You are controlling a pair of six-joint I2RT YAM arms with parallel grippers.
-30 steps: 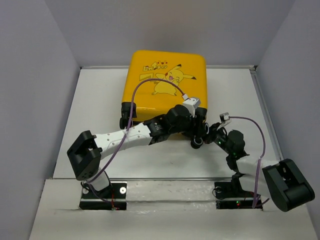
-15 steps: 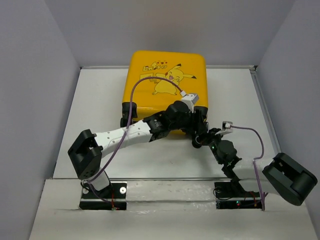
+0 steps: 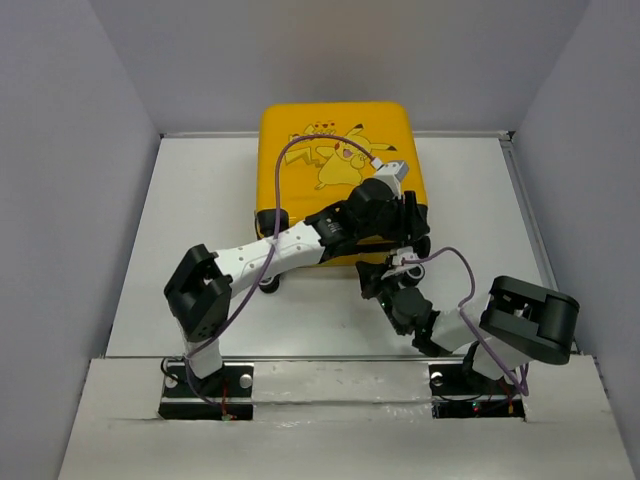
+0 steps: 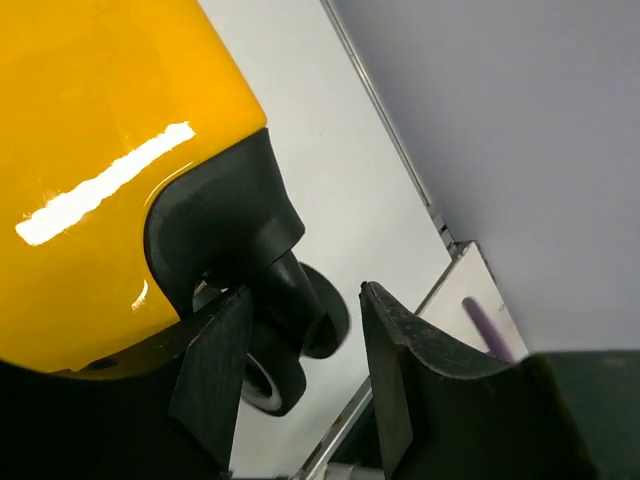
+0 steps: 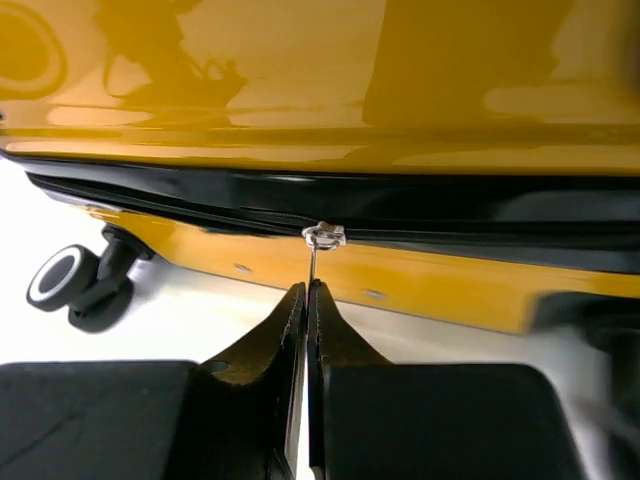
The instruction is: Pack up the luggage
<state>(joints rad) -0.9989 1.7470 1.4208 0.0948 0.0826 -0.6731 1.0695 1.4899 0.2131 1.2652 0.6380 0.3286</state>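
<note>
The luggage [image 3: 335, 150] lies flat at the back of the table with its yellow Pikachu lid up. My left gripper [image 3: 408, 222] is at its near right corner. In the left wrist view this gripper [image 4: 295, 345] is open, with a black caster wheel [image 4: 305, 315] of the luggage [image 4: 90, 150] between the fingers. My right gripper [image 3: 385, 278] is at the near side wall. In the right wrist view it [image 5: 308, 292] is shut on the thin metal zipper pull [image 5: 313, 262], which hangs from the slider [image 5: 323, 234] on the black zipper line.
Another caster wheel [image 5: 72, 285] stands on the white table at the left of the right wrist view. Grey walls enclose the table on three sides. A raised metal rail [image 3: 330, 357] runs along the near edge by the arm bases.
The luggage has turned a little, its near right corner swinging right. My right gripper slid left along the near side with the zipper pull, its arm folding in. My left gripper moved with the corner.
</note>
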